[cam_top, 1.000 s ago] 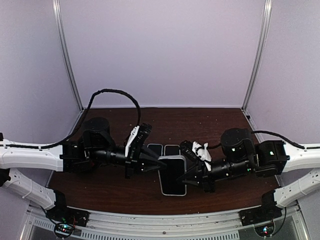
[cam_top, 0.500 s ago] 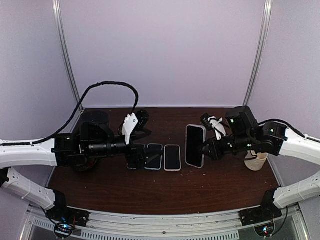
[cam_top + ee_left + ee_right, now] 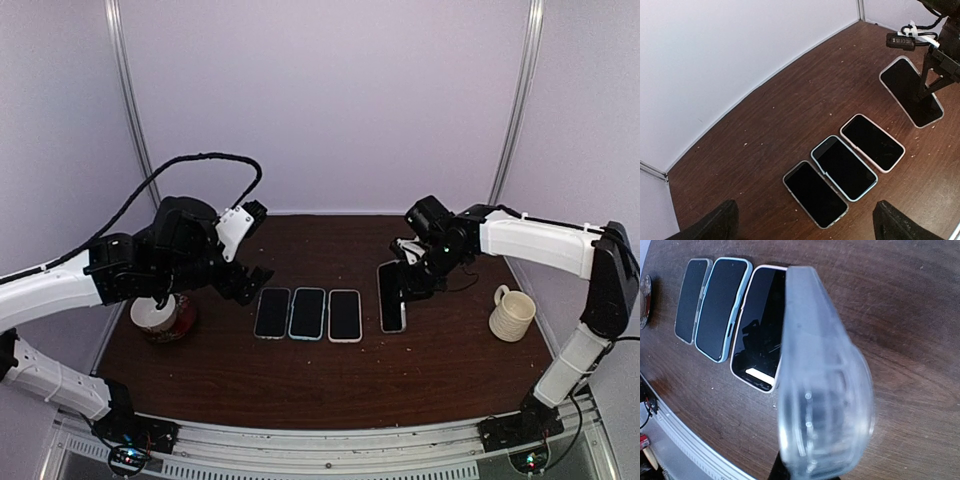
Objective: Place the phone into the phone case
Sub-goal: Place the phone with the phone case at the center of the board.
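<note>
Three phones (image 3: 307, 313): flat on the desk (image 3: 450, 380), screens up, close side by side in a row. Rims are grey on the left one, pale blue on the middle one, white on the right one. Which one is bare, cannot tell.
Case (image 3: 820, 390): clear plastic, held tilted in the right claw, just right of the row and apart from the white-rimmed phone. Cannot tell whether its low end touches the desk. From above it reads dark, as a phone sits inside.
Right claw (image 3: 410, 282): clamped on the case's rim; the exact spot is hidden.
Left claw (image 3: 806, 220): fingers wide apart, holding nothing, hovering left of the row and looking down on it.
Others: mug (image 3: 512, 313) at far right and cup (image 3: 160, 318) at far left, both well apart from the phones.
Step, judged: cased phone in hand, being set down beside the row; late in the task.
Case handling, judged: light, thin and slick, with springy walls. A pinch on one rim lets it flex and swing, so it wants bracing against the desk whenever a phone is pressed in.
Phone handling, judged: stiff, heavier than the case, glass face, slippery. It lies flush with no gap beneath.
Hold, judged: across the long edges near mid-length, off the screen. The neighbours crowd the finger room, so an outer phone offers one free side.
Risk, judged: phone skating on the desk.
</note>
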